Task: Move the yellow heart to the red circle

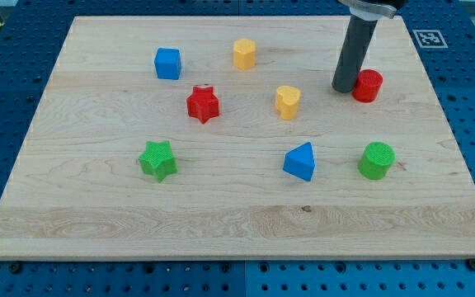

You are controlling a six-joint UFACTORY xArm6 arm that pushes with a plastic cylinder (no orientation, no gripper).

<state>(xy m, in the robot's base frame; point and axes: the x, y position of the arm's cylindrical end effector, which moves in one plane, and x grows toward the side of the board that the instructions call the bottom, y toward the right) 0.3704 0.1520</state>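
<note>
The yellow heart (287, 101) lies near the board's middle, a little toward the view's top right. The red circle (368, 86) lies to its right. My tip (343, 88) stands on the board just left of the red circle, almost touching it, and to the right of the yellow heart with a gap between them. The dark rod rises from the tip to the view's top edge.
A yellow hexagon (244, 54) and a blue cube (167, 63) lie toward the view's top. A red star (203, 105), a green star (157, 160), a blue triangle (300, 161) and a green circle (376, 160) lie around. The wooden board (237, 223) sits on a blue pegboard.
</note>
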